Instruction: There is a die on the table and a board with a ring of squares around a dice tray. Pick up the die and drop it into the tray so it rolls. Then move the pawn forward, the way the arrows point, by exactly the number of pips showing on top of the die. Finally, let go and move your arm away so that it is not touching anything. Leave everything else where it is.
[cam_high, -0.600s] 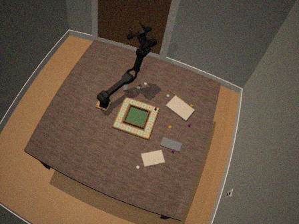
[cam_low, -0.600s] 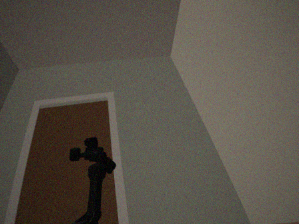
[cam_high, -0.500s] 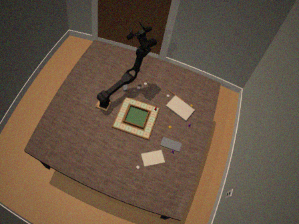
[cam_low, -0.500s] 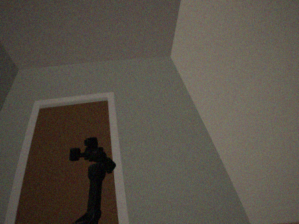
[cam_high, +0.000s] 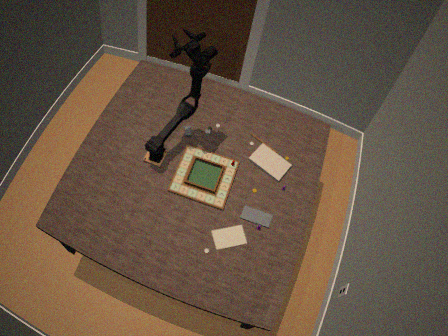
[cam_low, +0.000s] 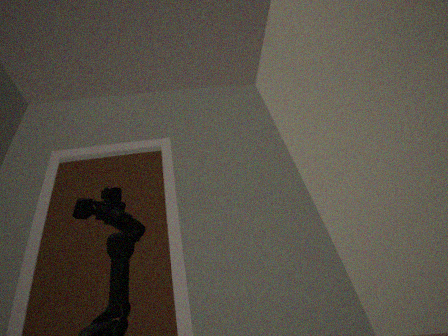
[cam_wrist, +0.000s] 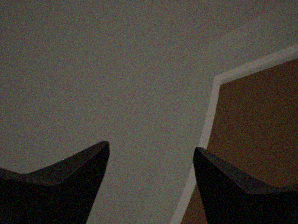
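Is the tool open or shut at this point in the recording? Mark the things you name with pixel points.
Open: in the wrist view the two fingers of the tool (cam_high: 182, 44) (cam_wrist: 151, 146) stand apart, with only wall and part of the doorway showing between them.

Pips unreadable: no die can be made out on the worktop (cam_high: 115, 200) or in the tray (cam_high: 205, 174); the exterior view cuts off the arm's (cam_low: 119, 280) lower part at its bottom edge.

Dark green dice tray (cam_high: 205, 174) floor.
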